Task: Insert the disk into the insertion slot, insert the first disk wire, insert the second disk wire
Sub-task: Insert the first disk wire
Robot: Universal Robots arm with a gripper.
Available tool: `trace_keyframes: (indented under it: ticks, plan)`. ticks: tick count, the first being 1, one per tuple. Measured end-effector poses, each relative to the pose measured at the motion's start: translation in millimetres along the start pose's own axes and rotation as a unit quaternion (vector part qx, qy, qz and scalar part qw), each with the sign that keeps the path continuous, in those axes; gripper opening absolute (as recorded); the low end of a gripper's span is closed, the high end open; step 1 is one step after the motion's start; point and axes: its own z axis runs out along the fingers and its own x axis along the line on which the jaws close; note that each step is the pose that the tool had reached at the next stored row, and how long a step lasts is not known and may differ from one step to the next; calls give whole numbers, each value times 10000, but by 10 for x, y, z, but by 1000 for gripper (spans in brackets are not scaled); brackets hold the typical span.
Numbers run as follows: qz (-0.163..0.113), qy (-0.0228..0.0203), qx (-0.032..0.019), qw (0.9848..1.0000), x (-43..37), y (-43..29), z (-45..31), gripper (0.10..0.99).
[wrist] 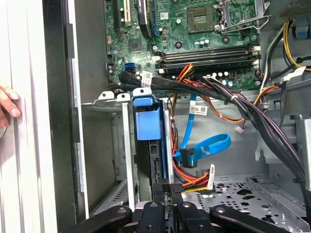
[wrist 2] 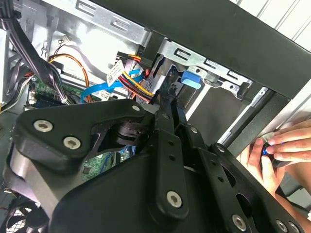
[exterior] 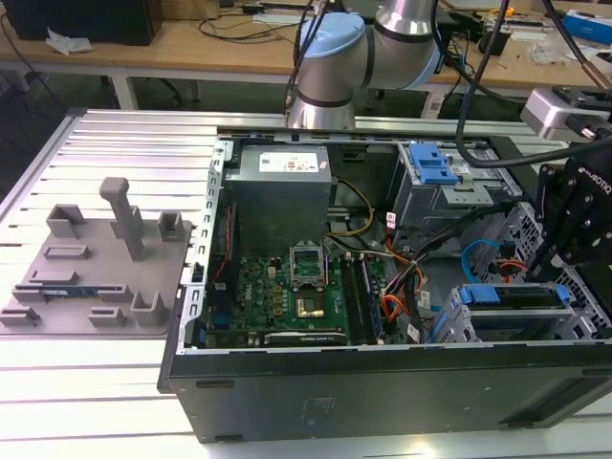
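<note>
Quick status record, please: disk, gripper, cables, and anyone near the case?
disk: seated edge-on in the insertion slot, blue carrier tab showing
gripper: at the disk's rear edge, shut on the multicoloured wire plug
blue data cable: looped loose, its end apart from the disk
hand: just outside the case wall

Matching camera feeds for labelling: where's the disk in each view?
Exterior view: the disk lies in the insertion slot, at the exterior view's right, by the near wall of the case.
First wrist view: the disk is edge-on, its blue carrier between grey cage walls.
Second wrist view: the carrier's blue end sits next to the black rim of the case.
Shared landmark: the light blue cable beside the cage.
</note>
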Motion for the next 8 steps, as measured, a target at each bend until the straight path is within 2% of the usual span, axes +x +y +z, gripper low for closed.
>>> trace_keyframes:
  ticks: [8]
  plan:
    - [-20,1,5,10000,16,9,2,165]
